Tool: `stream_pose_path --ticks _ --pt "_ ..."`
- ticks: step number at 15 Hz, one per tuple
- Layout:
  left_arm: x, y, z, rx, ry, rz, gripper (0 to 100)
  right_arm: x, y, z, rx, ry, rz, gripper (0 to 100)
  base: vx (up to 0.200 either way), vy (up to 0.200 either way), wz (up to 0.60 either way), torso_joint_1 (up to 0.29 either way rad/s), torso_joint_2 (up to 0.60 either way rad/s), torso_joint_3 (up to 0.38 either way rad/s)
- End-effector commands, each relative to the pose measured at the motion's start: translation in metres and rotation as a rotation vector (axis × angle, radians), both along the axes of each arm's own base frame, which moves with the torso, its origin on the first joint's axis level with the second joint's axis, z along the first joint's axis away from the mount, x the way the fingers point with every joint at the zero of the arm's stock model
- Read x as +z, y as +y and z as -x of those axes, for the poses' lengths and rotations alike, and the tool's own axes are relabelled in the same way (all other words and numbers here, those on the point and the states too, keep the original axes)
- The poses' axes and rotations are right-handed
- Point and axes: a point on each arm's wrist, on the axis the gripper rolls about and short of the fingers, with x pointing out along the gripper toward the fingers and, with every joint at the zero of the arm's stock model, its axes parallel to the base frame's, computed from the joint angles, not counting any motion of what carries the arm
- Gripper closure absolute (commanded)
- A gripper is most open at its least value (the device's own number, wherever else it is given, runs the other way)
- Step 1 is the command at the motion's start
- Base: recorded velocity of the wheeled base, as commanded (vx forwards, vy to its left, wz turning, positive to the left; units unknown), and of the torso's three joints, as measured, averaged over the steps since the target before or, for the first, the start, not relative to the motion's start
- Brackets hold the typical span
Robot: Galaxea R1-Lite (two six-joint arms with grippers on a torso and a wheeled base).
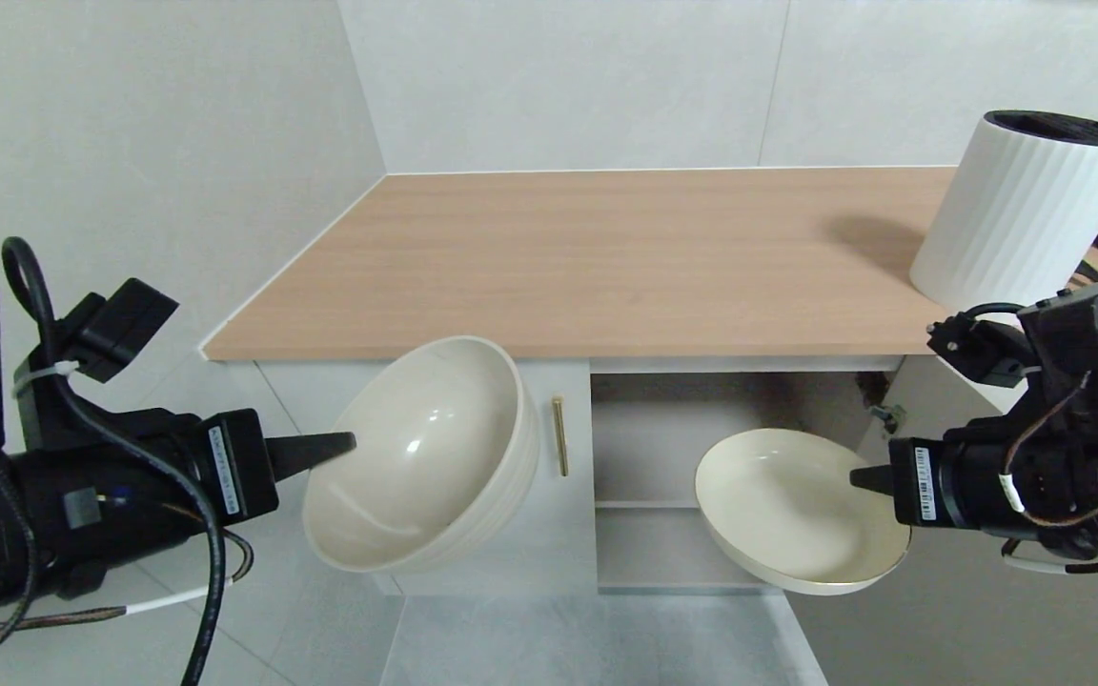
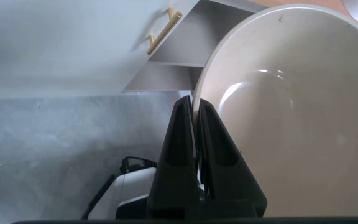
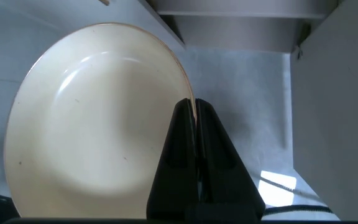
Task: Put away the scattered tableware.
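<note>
My left gripper [image 1: 344,444] is shut on the rim of a deep cream bowl [image 1: 420,453], held tilted in the air in front of the closed left cabinet door. Its fingers [image 2: 182,124] pinch the bowl [image 2: 291,112] rim. My right gripper [image 1: 859,476] is shut on the rim of a shallow cream plate [image 1: 792,510], held in front of the open cabinet compartment [image 1: 654,438]. In the right wrist view the plate [image 3: 98,118] lies beside the closed fingers [image 3: 180,130], with the cabinet shelf beyond.
A wooden countertop [image 1: 606,257] runs above the cabinet. A tall white ribbed cylinder [image 1: 1026,205] stands at its right end. The closed left door carries a gold handle [image 1: 559,435]. The right door [image 1: 930,400] stands swung open. Grey tiled floor lies below.
</note>
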Motion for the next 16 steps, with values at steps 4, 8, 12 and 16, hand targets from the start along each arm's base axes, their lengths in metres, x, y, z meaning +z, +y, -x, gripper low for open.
stream_pose_path --ticks 4,8,12,16 --pt "-0.0007 -0.0011 -0.0003 -0.005 0.004 -0.001 100 -0.0051 0.0017 -0.0026 0.001 0.019 0.011 100 0.0 0.0 0.0 -0.075 0.17 0.091" --pt "-0.0022 -0.0021 -0.0018 -0.008 0.011 -0.003 100 -0.005 0.0017 -0.0027 0.0 0.017 0.011 100 0.0 0.0 0.0 -0.197 0.45 0.243" --pt "-0.0025 -0.0025 -0.002 -0.009 0.012 -0.004 100 -0.0072 0.0025 -0.0039 0.001 0.024 0.017 100 0.0 0.0 0.0 -0.205 0.47 0.261" --pt "-0.0029 -0.003 -0.0017 -0.012 0.014 -0.005 100 -0.0082 0.0024 -0.0038 0.007 0.02 0.024 100 0.0 0.0 0.0 -0.19 0.46 0.263"
